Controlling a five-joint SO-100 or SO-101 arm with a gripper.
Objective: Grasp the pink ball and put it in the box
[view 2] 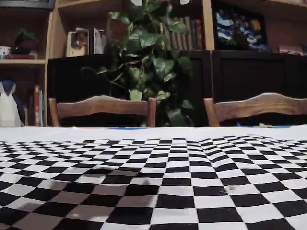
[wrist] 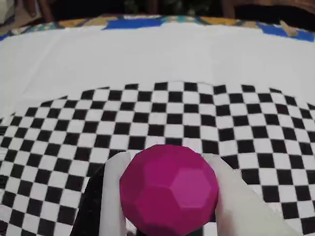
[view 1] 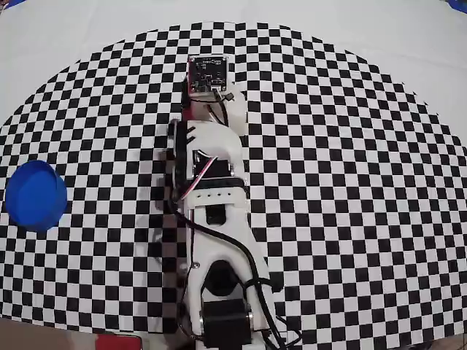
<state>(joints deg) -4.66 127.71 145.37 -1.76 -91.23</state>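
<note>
Pincer (wrist: pixel 170 196) fingers sit clamped on the pink ball (wrist: pixel 169 191), one white finger (wrist: pixel 112 196) on each side, well above the checkered table (wrist: pixel 147 118). Well off to the pincer's left in the overhead view stands the blue box (view 1: pixel 34 194). A smooth faceted ball held only at its sides could slip out during a fast swing, or strike the box rim if carried low.

I saw the faceted magenta pink ball (wrist: pixel 170 191) raised above the checkered cloth (wrist: pixel 147 118); the round blue box (view 1: pixel 35 195) stood upright at the cloth's left edge in the overhead view.
</note>
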